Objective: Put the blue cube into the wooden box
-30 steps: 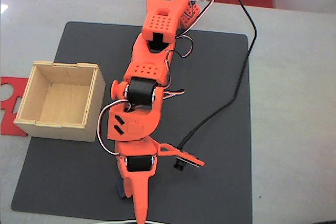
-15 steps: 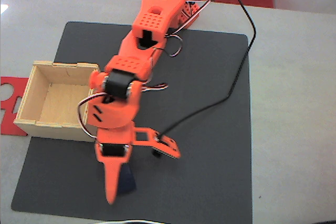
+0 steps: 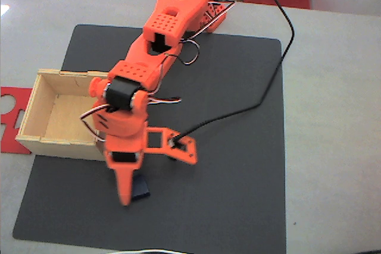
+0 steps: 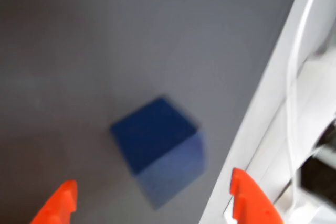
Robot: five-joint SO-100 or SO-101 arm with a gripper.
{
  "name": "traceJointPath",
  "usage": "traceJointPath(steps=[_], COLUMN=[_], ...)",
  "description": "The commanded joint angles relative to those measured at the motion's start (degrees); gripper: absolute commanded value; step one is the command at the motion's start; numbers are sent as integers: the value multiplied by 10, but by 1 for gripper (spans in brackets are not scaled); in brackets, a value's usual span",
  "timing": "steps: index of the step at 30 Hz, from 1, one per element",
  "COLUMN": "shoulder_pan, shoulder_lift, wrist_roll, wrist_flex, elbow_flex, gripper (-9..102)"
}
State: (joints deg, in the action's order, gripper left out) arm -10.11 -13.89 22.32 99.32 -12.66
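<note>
- Fixed view: the orange arm [image 3: 156, 57] runs from the top centre of the frame down to the lower left, over a dark grey mat [image 3: 238, 176] on a pale table [image 3: 333, 117].
- The gripper [image 3: 132, 193] sits at the lower left of centre in the fixed view, pointing toward the bottom edge. In the wrist view the gripper [image 4: 152, 203] shows as two orange fingertips [image 4: 60, 203] at the bottom edge, set wide apart: the pincer is released, with nothing held.
- The blue cube [image 3: 141, 189] lies on the mat in the fixed view, just beside the long orange finger on its right side; contact cannot be confirmed there.
- Wrist view, blurred: the blue cube [image 4: 160, 148] rests on the grey mat at centre frame, above and between the two fingertips, touching neither.
- The wooden box [image 3: 44, 108] stands at the left of the fixed view on the mat's left edge, open side up, interior bare as far as visible. Its right wall is partly covered by the arm. The cube is outside it, below and to its right.
- A flat red plate [image 3: 11, 108] lies on the table at the far left, partly under the box.
- A black cable [image 3: 280, 69] loops from the top of the frame across the mat to the wrist.
</note>
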Motion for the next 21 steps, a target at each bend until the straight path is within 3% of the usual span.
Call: traceJointPath(steps=[1, 11, 17, 21], shoulder_pan=[18, 14, 10, 22], shoulder_lift=[-39, -8, 17, 18], wrist_roll=[6, 37, 63, 80], wrist_flex=[22, -2, -110, -131], elbow_flex=[-8, -7, -6, -6], gripper=[38, 41, 40, 28])
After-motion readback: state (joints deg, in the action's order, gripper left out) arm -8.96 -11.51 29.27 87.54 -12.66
